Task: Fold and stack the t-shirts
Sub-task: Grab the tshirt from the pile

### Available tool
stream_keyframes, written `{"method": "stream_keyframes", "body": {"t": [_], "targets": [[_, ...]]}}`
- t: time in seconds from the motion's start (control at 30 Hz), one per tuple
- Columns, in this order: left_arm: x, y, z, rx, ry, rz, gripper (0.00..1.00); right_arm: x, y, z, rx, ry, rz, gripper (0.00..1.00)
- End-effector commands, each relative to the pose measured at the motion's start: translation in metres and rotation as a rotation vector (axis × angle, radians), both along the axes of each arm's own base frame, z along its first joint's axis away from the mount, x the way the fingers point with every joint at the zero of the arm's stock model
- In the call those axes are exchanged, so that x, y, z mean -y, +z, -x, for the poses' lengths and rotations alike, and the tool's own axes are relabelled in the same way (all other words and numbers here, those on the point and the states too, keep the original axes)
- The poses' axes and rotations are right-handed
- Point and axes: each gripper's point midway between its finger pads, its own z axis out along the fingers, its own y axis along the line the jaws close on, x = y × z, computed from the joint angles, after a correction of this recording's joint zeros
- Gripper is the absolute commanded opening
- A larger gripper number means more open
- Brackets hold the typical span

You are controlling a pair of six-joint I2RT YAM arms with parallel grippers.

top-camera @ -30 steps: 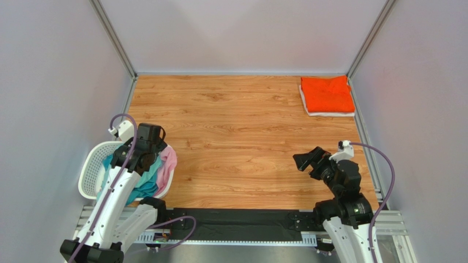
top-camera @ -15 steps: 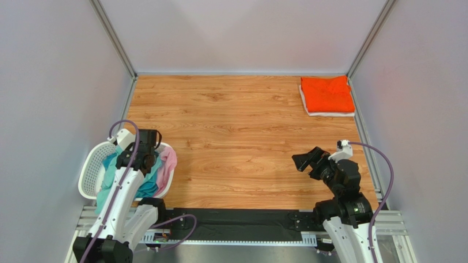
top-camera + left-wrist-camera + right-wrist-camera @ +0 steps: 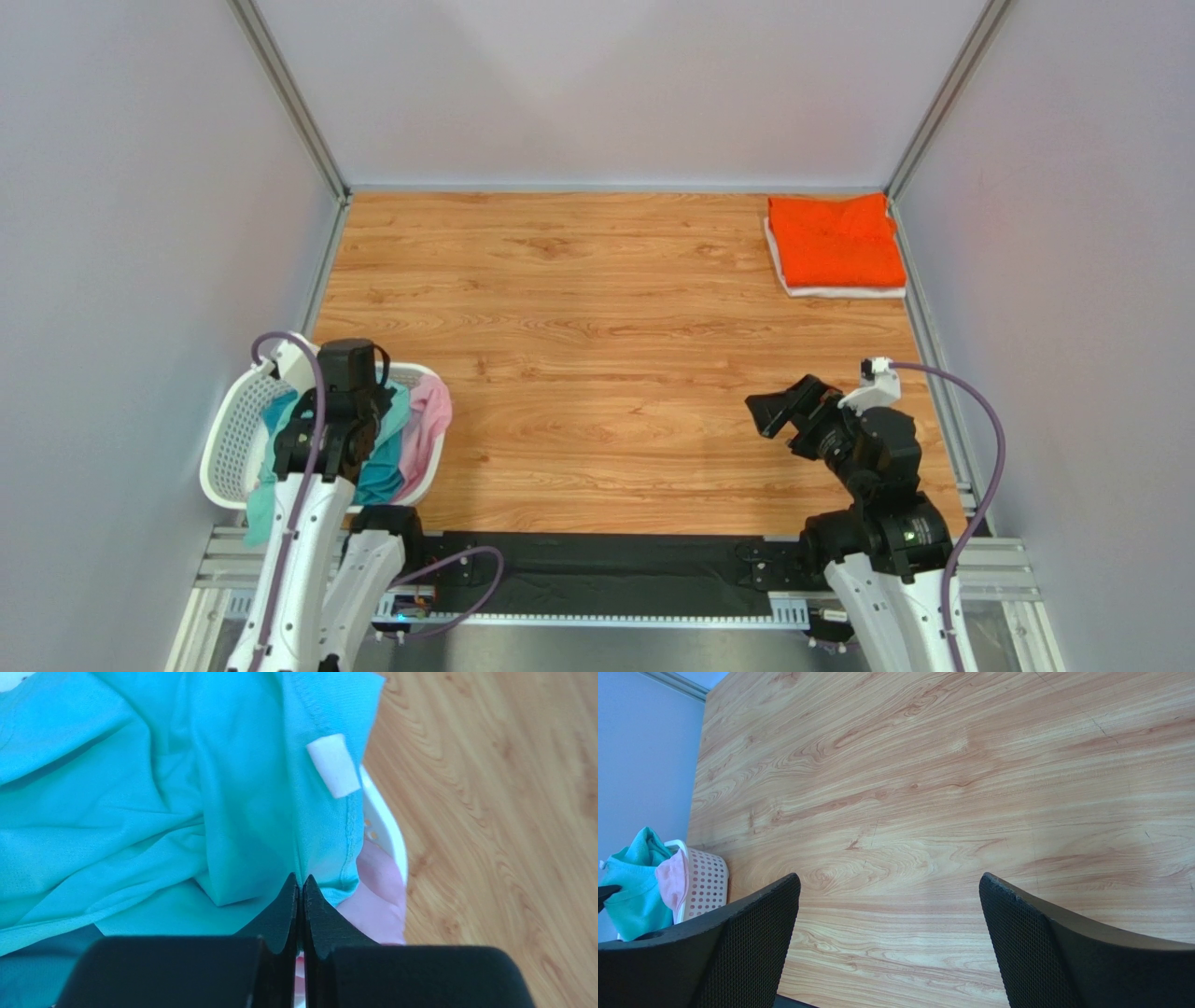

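Item, left end effector (image 3: 302, 882): pinching shut on a hem fold of the soft mint-teal cloth t-shirt (image 3: 175, 798), which is lying bunched in the white perforated plastic laundry basket (image 3: 232, 441) against a pink cloth t-shirt (image 3: 379, 899).

Item, right end effector (image 3: 887, 878): hanging open above the wooden counter (image 3: 617, 322).

Handling note: a slow, straight lift is likely freeing the mint-teal shirt without dragging the pink one along.

overhead looks down; both wrist views share the basket (image 3: 232, 437).
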Motion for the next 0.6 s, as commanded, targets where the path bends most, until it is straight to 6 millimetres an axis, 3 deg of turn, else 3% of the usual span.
{"method": "stream_keyframes", "body": {"t": [0.0, 0.03, 0.1, 0.13, 0.27, 0.33, 0.43, 0.57], "targets": [[0.015, 0.045, -0.012, 0.143, -0.121, 0.021, 0.0, -0.003, 0.01, -0.004, 0.044, 0.018, -0.002, 1.0], [0.021, 0.053, -0.014, 0.17, -0.161, 0.029, 0.0, -0.003, 0.011, -0.004, 0.046, 0.018, -0.002, 1.0], [0.051, 0.084, -0.028, 0.297, -0.335, 0.09, 0.0, -0.003, 0.01, -0.004, 0.044, 0.02, -0.002, 1.0], [0.051, 0.085, -0.028, 0.301, -0.336, 0.09, 0.0, -0.003, 0.01, -0.004, 0.044, 0.019, -0.003, 1.0], [0.097, 0.126, -0.039, 0.435, -0.583, 0.184, 0.0, -0.003, 0.011, -0.003, 0.047, 0.019, -0.004, 1.0], [0.103, 0.139, -0.04, 0.456, -0.625, 0.169, 0.0, -0.003, 0.011, -0.003, 0.046, 0.017, -0.005, 1.0], [0.117, 0.178, -0.04, 0.53, -0.707, 0.13, 0.0, -0.002, 0.011, -0.004, 0.048, 0.013, -0.003, 1.0], [0.156, 0.212, -0.042, 0.597, -0.882, 0.143, 0.0, -0.001, 0.011, -0.004, 0.045, 0.003, -0.002, 1.0]]}}
